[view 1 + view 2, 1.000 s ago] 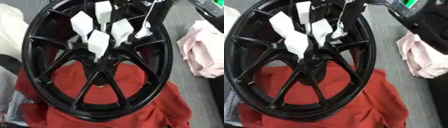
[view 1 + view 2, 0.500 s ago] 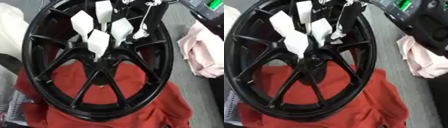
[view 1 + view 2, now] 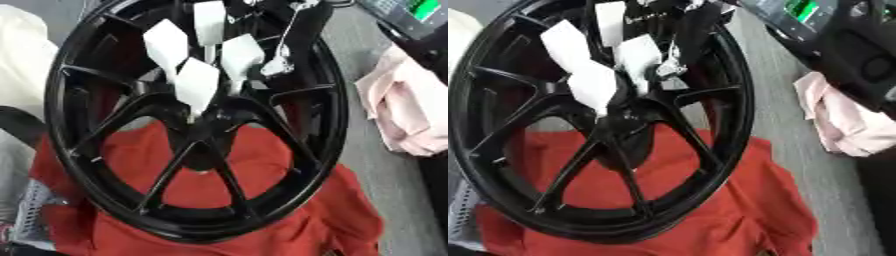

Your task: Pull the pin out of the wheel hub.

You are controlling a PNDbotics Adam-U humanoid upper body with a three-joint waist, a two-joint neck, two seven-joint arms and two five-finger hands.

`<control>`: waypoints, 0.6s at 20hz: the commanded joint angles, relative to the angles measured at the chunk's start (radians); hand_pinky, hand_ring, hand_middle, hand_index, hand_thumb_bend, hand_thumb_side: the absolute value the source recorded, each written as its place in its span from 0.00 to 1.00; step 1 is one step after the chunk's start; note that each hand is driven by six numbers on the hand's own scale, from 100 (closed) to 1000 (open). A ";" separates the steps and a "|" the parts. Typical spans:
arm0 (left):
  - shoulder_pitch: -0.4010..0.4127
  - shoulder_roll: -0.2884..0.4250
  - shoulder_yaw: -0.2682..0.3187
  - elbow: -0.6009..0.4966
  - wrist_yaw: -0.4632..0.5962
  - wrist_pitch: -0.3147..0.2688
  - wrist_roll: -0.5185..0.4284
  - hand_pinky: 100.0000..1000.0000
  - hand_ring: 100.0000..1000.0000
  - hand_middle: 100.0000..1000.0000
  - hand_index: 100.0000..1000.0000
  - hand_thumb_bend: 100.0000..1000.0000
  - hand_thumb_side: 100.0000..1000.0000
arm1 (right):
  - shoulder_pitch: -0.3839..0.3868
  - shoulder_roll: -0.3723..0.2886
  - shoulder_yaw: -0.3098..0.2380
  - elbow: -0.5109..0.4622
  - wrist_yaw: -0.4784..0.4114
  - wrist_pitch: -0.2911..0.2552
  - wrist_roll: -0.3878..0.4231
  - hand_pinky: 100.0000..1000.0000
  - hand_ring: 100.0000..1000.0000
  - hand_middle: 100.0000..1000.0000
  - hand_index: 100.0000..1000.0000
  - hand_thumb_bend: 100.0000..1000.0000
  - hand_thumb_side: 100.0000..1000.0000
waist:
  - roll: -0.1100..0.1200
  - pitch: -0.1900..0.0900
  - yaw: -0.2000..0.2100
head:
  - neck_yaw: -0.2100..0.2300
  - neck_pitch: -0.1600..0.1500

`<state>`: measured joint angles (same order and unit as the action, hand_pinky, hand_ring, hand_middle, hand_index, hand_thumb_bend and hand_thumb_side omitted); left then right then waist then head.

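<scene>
— Black alloy wheel (image 3: 61, 100) in the left eye view, lying on a red cloth (image 3: 262, 175). Pin where?

— Up at the hub (image 3: 206, 132). Four thin stems (image 3: 190, 116) standing out of it, close together, each topped by a white block (image 3: 197, 82). Cannot tell which one counts as the pin.

— And the hand?

— Right hand (image 3: 289, 10) reaching down from the top edge to the hub, fingers beside the blocks. Cannot tell whether spread or closed, or holding anything. Silvery piece (image 3: 278, 64) hangs below it, just beside the rightmost block; could belong to the hand or not, cannot tell. No left hand in either view.

— Right eye view?

— Same wheel, same cluster of blocks over the hub. Shows more of the right arm (image 3: 842, 45), dark, coming in from the upper right, with a green screen (image 3: 802, 9) on it. Pink cloth (image 3: 842, 125) beyond the rim, apart from the wheel.

— Handling?

— Judging only: wheel heavy and stiff, unlikely to slide on that cloth. Pin light, thin, rigid, probably smooth. Block looks solid, unlikely to bend or tear. Better to pinch the stem just under its block and draw straight along its length, away from the hub. Sideways tugging risks jamming it or knocking the neighbours.
</scene>
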<state>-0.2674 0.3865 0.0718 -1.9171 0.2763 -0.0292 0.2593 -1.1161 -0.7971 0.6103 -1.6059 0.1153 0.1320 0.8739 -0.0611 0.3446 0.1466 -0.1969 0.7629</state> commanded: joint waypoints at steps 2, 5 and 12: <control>-0.009 0.009 0.008 -0.012 -0.001 -0.001 -0.002 0.77 0.70 0.65 0.86 0.02 0.86 | -0.016 -0.017 -0.026 0.000 -0.041 0.017 -0.014 0.70 0.62 0.37 0.48 0.00 0.09 | 0.006 -0.020 -0.003 | -0.002 -0.004; -0.008 0.009 0.008 -0.013 -0.001 -0.001 -0.002 0.77 0.70 0.65 0.86 0.02 0.86 | -0.017 -0.022 -0.036 -0.002 -0.060 0.025 -0.023 0.68 0.58 0.31 0.44 0.01 0.00 | 0.007 -0.022 -0.004 | -0.002 -0.004; -0.005 0.011 0.013 -0.013 -0.003 -0.002 0.001 0.77 0.70 0.65 0.86 0.02 0.86 | -0.017 -0.067 -0.085 -0.054 -0.113 0.050 -0.014 0.66 0.56 0.29 0.42 0.04 0.00 | 0.008 -0.026 -0.012 | 0.003 -0.003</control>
<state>-0.2672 0.3865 0.0725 -1.9171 0.2756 -0.0292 0.2594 -1.1164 -0.8243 0.5546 -1.6360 0.0194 0.1757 0.8584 -0.0584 0.3442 0.1357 -0.1956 0.7630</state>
